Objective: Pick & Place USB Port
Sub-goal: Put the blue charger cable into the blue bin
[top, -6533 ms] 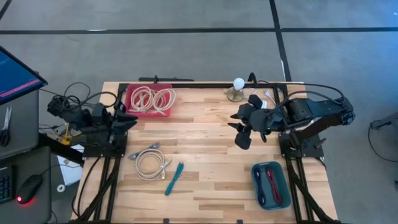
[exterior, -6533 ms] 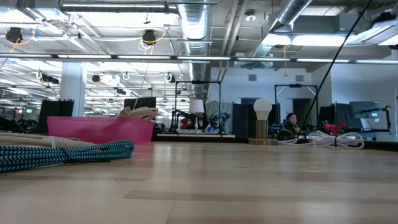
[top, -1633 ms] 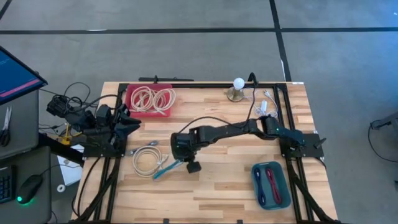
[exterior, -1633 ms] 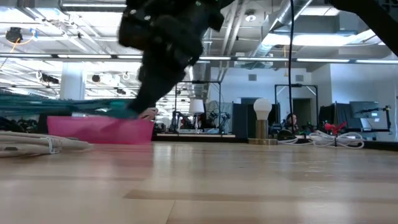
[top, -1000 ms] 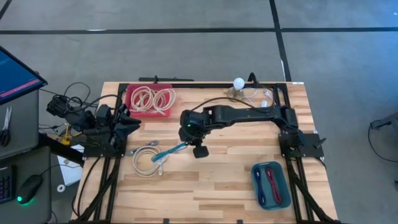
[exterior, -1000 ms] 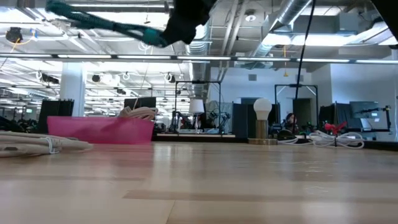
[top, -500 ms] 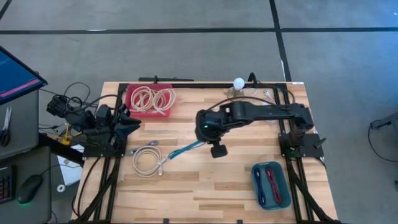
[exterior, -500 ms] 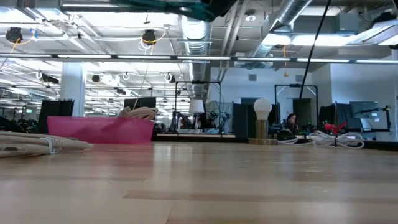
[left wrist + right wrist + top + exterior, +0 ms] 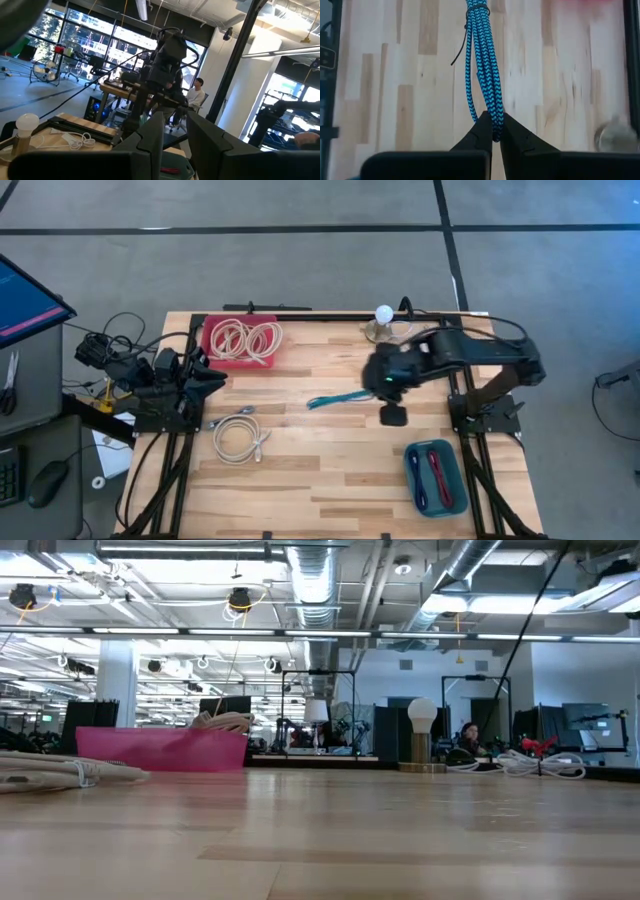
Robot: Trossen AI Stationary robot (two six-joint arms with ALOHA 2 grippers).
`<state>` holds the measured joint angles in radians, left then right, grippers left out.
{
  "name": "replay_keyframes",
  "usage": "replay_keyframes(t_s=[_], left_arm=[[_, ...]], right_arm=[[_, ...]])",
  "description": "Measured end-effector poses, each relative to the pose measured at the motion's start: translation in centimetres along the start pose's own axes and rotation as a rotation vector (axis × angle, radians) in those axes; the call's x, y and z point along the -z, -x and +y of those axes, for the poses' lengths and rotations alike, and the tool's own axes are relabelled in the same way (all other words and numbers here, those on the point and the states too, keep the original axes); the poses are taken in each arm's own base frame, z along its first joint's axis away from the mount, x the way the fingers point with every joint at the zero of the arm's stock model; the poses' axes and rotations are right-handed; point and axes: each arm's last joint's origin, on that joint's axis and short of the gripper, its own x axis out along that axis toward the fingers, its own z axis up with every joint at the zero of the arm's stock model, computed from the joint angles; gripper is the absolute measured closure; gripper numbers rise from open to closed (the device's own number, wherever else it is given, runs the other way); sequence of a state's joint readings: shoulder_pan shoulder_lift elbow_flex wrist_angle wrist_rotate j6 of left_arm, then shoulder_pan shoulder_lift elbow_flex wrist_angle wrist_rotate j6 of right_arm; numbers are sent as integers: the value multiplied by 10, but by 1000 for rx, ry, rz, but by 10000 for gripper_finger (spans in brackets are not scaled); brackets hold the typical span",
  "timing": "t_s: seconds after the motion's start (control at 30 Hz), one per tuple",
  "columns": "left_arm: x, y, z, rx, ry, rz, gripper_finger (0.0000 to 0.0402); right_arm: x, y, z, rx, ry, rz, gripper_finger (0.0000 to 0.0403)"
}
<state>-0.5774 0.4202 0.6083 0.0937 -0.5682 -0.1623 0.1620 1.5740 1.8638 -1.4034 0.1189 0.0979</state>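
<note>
One teal cable (image 9: 337, 399), one white cable (image 9: 237, 437), two bins: pink (image 9: 210, 347) and teal (image 9: 410, 477).

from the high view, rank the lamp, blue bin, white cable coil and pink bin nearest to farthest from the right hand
From the right hand, holding the teal cable:
1. Lamp, at the far edge just behind it.
2. Blue bin, near right corner.
3. White cable coil, left of centre.
4. Pink bin, far left corner.

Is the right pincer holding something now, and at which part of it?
Yes. The right pincer grips the teal cable bundle at one end; the rest hangs free above the table.
</note>
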Motion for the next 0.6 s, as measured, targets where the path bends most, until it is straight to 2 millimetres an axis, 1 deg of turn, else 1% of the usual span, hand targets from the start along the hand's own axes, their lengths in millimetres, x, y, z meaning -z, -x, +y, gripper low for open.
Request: replay_keyframes(t_s=[0.17,0.33,0.47,0.6], left_arm=[[0,0,0,0,0,0,316],[0,0,0,0,0,0,316],[0,0,0,0,0,-1,316],[0,0,0,0,0,-1,316]], right_arm=[[34,13,11,12,-110,8,398],[66,18,27,-19,-236,39,398],[94,23,42,-26,-343,114,398],[117,29,58,-49,-458,204,398]])
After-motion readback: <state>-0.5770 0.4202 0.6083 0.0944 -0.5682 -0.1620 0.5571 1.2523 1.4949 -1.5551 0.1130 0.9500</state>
